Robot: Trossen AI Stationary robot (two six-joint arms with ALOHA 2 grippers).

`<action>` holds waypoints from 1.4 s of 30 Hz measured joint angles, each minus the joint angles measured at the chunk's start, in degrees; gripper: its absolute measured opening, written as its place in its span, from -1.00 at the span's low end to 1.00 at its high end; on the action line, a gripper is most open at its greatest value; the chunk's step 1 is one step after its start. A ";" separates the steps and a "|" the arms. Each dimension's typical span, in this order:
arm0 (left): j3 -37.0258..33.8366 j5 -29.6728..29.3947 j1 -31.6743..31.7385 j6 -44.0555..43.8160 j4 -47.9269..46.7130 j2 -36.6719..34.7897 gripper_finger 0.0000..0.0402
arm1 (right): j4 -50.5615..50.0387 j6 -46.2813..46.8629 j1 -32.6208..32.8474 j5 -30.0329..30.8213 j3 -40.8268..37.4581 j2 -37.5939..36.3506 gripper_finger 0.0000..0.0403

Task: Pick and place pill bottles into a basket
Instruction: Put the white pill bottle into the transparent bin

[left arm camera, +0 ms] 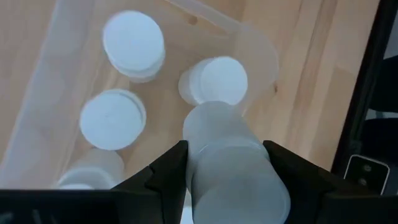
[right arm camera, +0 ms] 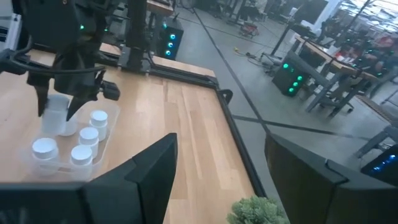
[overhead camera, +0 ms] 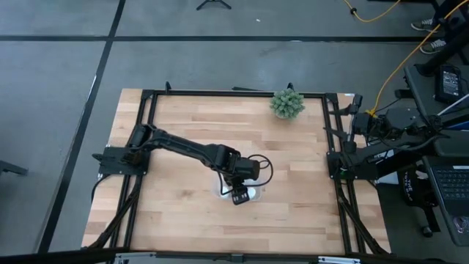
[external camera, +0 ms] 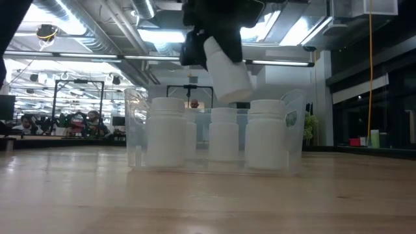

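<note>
The clear basket (external camera: 133, 130) stands on the table's middle, near side, and holds several white pill bottles upright, such as one at the front (external camera: 167, 133). My left gripper (overhead camera: 239, 194) is right above the basket, shut on one more white bottle (external camera: 227, 71), which hangs tilted over it. In the left wrist view the held bottle (left arm camera: 230, 168) is above the basket's rim (left arm camera: 249, 31) and the standing bottles (left arm camera: 112, 118). My right gripper (right arm camera: 217, 186) waits open and empty at the table's right edge (overhead camera: 352, 158). My left gripper pinches the bottle's round body (left arm camera: 214, 155) between its two fingers (left arm camera: 165, 171), one on each side. The fingers come from above, pointing down. The bottle is lifted clear and tilted, its lower end (external camera: 237, 91) just above the tops of the bottles in the basket.
A spiky green plant (overhead camera: 287, 103) stands at the far right of the table. A black frame (overhead camera: 220, 93) runs along the table's far and side edges. Bare wood lies on all sides of the basket.
</note>
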 joint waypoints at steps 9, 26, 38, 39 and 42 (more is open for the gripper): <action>-0.07 -2.07 -1.99 0.33 -3.03 1.20 -0.12 | -0.02 0.01 0.00 -0.92 0.00 0.00 0.20; -0.07 -1.87 -1.93 3.50 -2.58 7.23 -0.12 | -0.17 1.20 -0.02 -1.29 0.00 -0.02 0.20; -0.04 -4.36 -0.97 1.97 -2.47 7.08 0.22 | -0.62 1.15 0.00 -1.35 -0.02 -0.02 0.20; -0.04 -4.37 -0.90 1.95 -2.47 7.08 0.24 | -0.63 1.15 0.00 -1.36 -0.02 -0.02 0.20; -0.04 -4.43 -0.84 1.95 -2.47 7.08 0.25 | -0.63 1.13 0.00 -1.35 -0.02 -0.02 0.20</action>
